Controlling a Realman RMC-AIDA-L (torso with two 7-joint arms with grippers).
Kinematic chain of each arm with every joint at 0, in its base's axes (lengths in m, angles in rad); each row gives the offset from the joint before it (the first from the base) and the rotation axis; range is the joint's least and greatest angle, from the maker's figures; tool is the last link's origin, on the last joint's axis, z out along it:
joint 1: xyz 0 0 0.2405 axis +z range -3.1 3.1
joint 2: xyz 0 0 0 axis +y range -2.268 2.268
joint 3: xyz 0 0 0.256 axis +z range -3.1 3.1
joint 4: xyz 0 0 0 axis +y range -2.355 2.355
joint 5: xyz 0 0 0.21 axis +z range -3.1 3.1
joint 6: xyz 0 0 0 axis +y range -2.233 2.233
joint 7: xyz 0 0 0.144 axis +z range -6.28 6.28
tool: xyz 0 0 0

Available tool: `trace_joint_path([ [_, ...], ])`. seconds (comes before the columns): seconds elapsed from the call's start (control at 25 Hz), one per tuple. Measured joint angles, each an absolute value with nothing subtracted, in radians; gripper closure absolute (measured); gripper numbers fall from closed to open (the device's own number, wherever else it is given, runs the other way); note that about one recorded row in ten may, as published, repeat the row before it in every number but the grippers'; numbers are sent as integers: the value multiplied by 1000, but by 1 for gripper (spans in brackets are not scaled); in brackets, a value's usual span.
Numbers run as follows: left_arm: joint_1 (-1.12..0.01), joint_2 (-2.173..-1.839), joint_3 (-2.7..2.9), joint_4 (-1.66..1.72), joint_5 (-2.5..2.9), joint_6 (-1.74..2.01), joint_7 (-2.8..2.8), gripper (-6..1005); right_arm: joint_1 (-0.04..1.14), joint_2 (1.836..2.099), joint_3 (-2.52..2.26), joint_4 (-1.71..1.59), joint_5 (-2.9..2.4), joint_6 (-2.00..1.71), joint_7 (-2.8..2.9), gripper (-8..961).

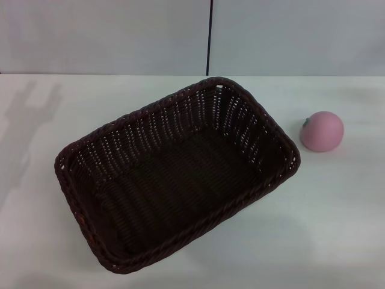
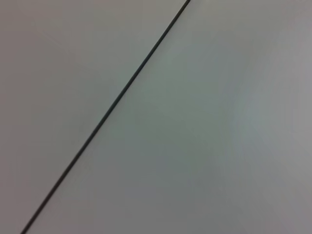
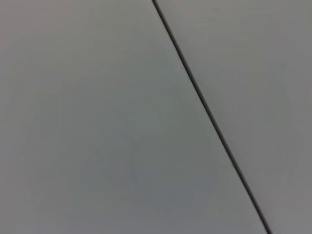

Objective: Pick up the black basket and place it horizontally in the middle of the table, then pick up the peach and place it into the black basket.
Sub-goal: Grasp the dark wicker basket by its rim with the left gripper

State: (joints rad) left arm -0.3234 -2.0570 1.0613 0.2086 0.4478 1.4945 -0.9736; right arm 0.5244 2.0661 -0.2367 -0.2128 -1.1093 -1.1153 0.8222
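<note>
Black basket [image 1: 174, 174] is what we find first, since the right tool does not appear in any view, and we cannot tell whether it is spread or pressed together; the left one is spread open, going by its shadow. Both wrist views give us only a plain pale grey surface crossed by one thin dark line [image 2: 105, 117], running diagonally, and the same sort of line [image 3: 209, 114] in the right wrist view.

From the head view we see the basket sitting on the white counter [image 1: 337, 229], roughly in the middle and a little toward the robot's left. It lies askew: its long axis runs diagonally, with one corner near the far edge of the counter and the opposite end close to the robot. It stands upright on its base, mouth open upward. We make out a very dark brown-black weave, a thick braided rim, slanted sides with openwork gaps that let the white counter show through, rounded corners and a tightly woven flat bottom. Nothing lies inside it.

We see the peach [image 1: 322, 131] on the counter to the robot's right of the basket, just beside its far right corner but apart from it. It is round, pale pink, with a small green mark on its left side.

A faint grey shadow [image 1: 30, 114] falls on the counter at the far left.
</note>
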Motion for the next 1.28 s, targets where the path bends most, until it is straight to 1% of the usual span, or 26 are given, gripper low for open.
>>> trace_joint_path([
  [0.36,-354,-2053,1011,231,448,1461,-905,280,551,2071,-233,-208,-1107,-1103,822,182],
  [0.48,-354,-2041,987,264,449,1439,-900,281,551,2072,-233,-208,-1106,-1104,822,184],
  [0.52,-353,-2025,987,276,452,1434,-919,282,552,2072,-233,-207,-1106,-1104,823,184],
  [0.56,-353,-2025,987,276,452,1434,-919,282,552,2072,-233,-207,-1106,-1104,823,185],
  [0.6,-351,-2003,998,286,467,1434,-961,283,552,2072,-233,-207,-1106,-1104,827,185],
  [0.64,-351,-2003,998,286,467,1434,-961,283,552,2072,-232,-207,-1105,-1104,828,185],
  [0.76,-351,-1953,1027,323,539,1434,-1098,285,552,2072,-229,-207,-1100,-1103,829,185],
  [0.8,-352,-1921,1032,372,629,1437,-1210,285,552,2072,-227,-206,-1095,-1104,829,185],
  [0.84,-353,-1903,1032,407,688,1439,-1278,286,551,2072,-227,-205,-1094,-1105,830,185],
  [0.88,-353,-1903,1032,407,688,1439,-1278,286,549,2072,-227,-205,-1094,-1107,830,185],
  [0.92,-356,-1875,1030,482,796,1440,-1396,287,544,2073,-227,-205,-1094,-1108,830,185],
  [0.96,-356,-1875,1030,482,796,1440,-1396,287,544,2073,-227,-205,-1094,-1108,830,185],
  [1.0,-362,-1849,1026,575,933,1441,-1514,288,535,2073,-227,-205,-1094,-1110,830,185],
  [1.04,-362,-1849,1026,575,933,1441,-1514,288,535,2073,-227,-205,-1094,-1110,830,185],
  [1.12,-371,-1827,1022,680,1066,1444,-1627,289,515,2074,-226,-197,-1093,-1112,830,184],
  [1.2,-371,-1827,1022,680,1066,1444,-1627,290,502,2074,-225,-190,-1093,-1115,830,184],
  [1.24,-399,-1806,1006,836,1291,1469,-1800,291,502,2074,-225,-190,-1093,-1115,830,184],
  [1.28,-405,-1806,1002,855,1329,1479,-1825,291,494,2074,-224,-186,-1093,-1115,831,184],
])
